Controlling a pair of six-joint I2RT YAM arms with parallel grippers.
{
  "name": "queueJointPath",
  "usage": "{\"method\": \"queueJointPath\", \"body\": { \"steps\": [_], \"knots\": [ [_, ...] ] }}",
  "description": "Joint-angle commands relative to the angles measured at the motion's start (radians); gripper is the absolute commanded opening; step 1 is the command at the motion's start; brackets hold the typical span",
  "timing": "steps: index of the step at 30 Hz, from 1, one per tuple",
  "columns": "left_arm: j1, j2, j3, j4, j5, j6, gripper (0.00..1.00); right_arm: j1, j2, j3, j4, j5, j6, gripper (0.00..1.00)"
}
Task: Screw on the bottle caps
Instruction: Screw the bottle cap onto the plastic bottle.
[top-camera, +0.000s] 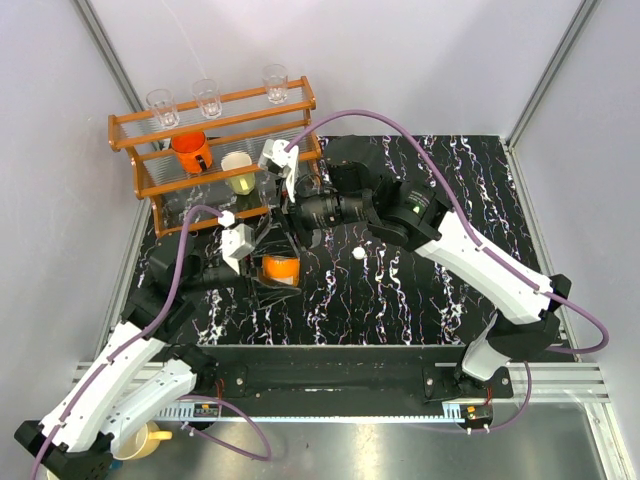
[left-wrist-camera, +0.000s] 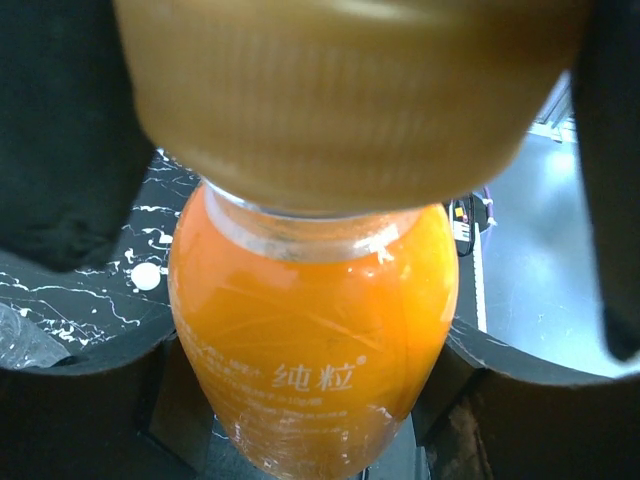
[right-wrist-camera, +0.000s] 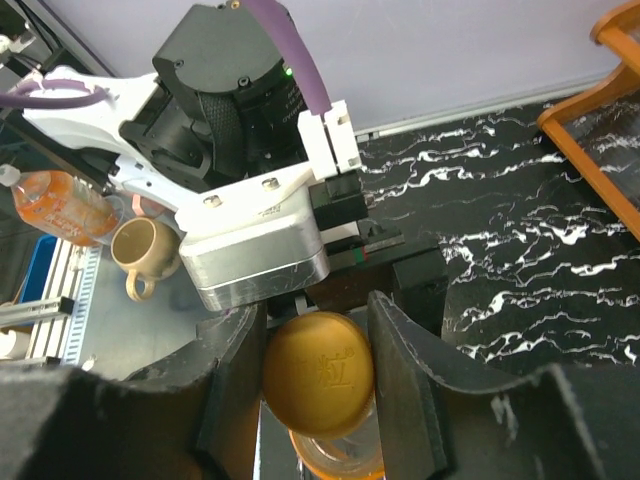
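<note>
The squat orange bottle (left-wrist-camera: 310, 340) is held up above the black marbled mat (top-camera: 420, 290). My left gripper (top-camera: 272, 272) is shut on its body, with a finger (left-wrist-camera: 90, 400) on each side. My right gripper (right-wrist-camera: 318, 372) comes from above and is shut on the orange cap (right-wrist-camera: 318, 375), which sits on the bottle's neck (left-wrist-camera: 300, 225); the cap fills the top of the left wrist view (left-wrist-camera: 350, 90). The white-topped cap (top-camera: 359, 254) lies loose on the mat to the right, also seen in the left wrist view (left-wrist-camera: 147, 277). The clear water bottle is not clearly in view.
An orange wooden rack (top-camera: 215, 135) at the back left holds clear glasses, an orange mug (top-camera: 190, 150) and a cream cup (top-camera: 238, 172). A beige mug (right-wrist-camera: 140, 255) and another orange drink bottle (right-wrist-camera: 60, 205) sit off the mat beside the left arm's base.
</note>
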Motion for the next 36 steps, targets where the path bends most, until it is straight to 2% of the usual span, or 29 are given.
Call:
{"method": "queueJointPath", "body": {
  "steps": [1, 6, 18, 36],
  "knots": [
    [-0.003, -0.009, 0.001, 0.088, 0.001, -0.007, 0.17, -0.008, -0.018, 0.056, -0.094, -0.014, -0.024, 0.41],
    [0.000, -0.009, 0.011, 0.100, -0.003, -0.025, 0.17, -0.008, -0.013, 0.048, -0.127, -0.016, -0.035, 0.42],
    [0.013, -0.009, 0.014, 0.138, -0.002, -0.070, 0.17, -0.008, -0.070, -0.050, -0.048, 0.021, -0.019, 0.46],
    [0.017, -0.014, 0.001, 0.149, 0.023, -0.070, 0.18, -0.061, -0.055, -0.021, -0.080, -0.091, 0.043, 0.43]
  ]
}}
